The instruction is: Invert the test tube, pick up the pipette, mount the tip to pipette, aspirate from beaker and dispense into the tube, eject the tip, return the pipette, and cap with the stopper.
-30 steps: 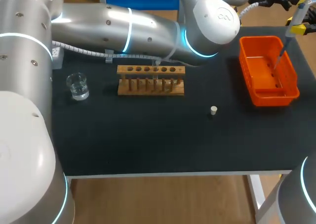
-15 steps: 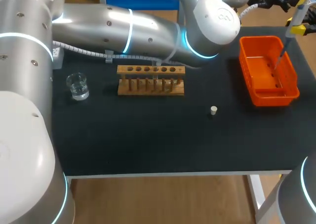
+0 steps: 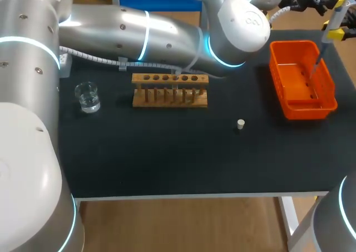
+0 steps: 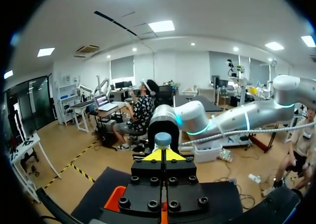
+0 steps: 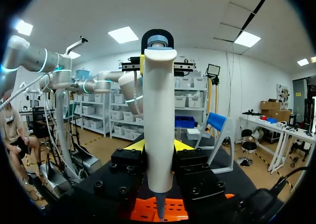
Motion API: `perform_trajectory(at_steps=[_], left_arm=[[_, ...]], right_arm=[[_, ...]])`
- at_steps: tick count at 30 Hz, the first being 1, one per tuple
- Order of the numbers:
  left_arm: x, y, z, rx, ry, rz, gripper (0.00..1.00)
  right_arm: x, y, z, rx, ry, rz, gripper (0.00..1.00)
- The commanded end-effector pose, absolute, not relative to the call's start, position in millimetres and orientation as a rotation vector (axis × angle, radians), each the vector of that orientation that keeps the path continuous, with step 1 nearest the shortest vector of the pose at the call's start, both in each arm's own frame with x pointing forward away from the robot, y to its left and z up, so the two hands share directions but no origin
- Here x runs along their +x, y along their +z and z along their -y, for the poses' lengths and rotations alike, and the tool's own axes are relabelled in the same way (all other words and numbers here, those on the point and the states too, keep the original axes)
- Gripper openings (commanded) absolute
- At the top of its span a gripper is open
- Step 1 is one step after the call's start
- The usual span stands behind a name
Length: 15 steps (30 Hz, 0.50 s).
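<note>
My right pincer [image 5: 159, 146] grips the pipette [image 5: 159, 110] above the orange basket [image 5: 144, 211]. For my left pincer [image 4: 163, 156], I cannot tell.

Perhaps a slight pipette [image 3: 335, 19] shift

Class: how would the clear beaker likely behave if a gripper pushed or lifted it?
The beaker looks like clear glass: probably rigid, slippery, breakable. Liquid inside likely adds weight and could spill if tilted. Squat and upright on the table, it would probably slide rather than tip.
</note>
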<state>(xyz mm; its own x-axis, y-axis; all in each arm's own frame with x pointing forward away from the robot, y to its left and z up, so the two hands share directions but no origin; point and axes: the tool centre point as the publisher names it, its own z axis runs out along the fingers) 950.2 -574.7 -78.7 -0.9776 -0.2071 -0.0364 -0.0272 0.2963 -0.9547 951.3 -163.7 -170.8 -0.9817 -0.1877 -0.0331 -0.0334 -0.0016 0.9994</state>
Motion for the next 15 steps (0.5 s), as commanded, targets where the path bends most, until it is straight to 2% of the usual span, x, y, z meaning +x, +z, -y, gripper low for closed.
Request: perform_trajectory(at_steps=[1,15], left_arm=[[950.5,-88.4,576.0,-0.194,-1.949,-2.243,0.0],[950.5,-95.8,576.3,-0.192,-1.949,-2.24,0.0]], right_arm=[[955.2,-167.7,166.1,0.249,-2.132,2.132,0.0],[955.2,-167.7,166.1,0.249,-2.132,2.132,0.0]])
